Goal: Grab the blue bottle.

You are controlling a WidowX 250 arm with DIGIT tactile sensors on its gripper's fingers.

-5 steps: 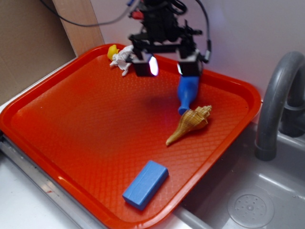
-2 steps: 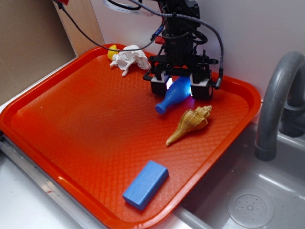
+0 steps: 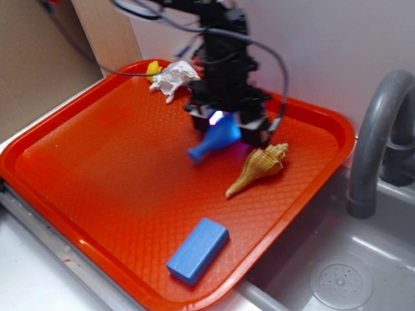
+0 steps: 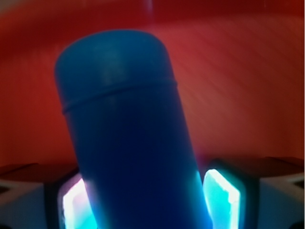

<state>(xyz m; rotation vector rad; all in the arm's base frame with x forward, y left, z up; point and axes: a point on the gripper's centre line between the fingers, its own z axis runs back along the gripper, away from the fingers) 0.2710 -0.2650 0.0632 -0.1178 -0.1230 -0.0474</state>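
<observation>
The blue bottle (image 3: 211,144) lies tilted over the far part of the orange tray (image 3: 97,168), its narrow neck pointing down and left. My gripper (image 3: 227,129) reaches down from above and is shut on the bottle's body, one glowing finger on each side. In the wrist view the bottle (image 4: 124,119) fills the middle, and the lit pads (image 4: 221,198) press against its sides at the gripper (image 4: 147,202). The picture is blurred by motion, so I cannot tell whether the bottle touches the tray.
A tan seashell (image 3: 259,167) lies just right of the bottle. A flat blue block (image 3: 198,251) sits near the tray's front edge. A white crumpled cloth (image 3: 174,78) and a yellow piece (image 3: 153,68) are at the back. A grey faucet (image 3: 376,129) and sink (image 3: 337,272) are on the right.
The gripper came down over the bottle and closed on its body. The bottle's neck swung from pointing toward the shell round to the left, and gripper and bottle have shifted left.
</observation>
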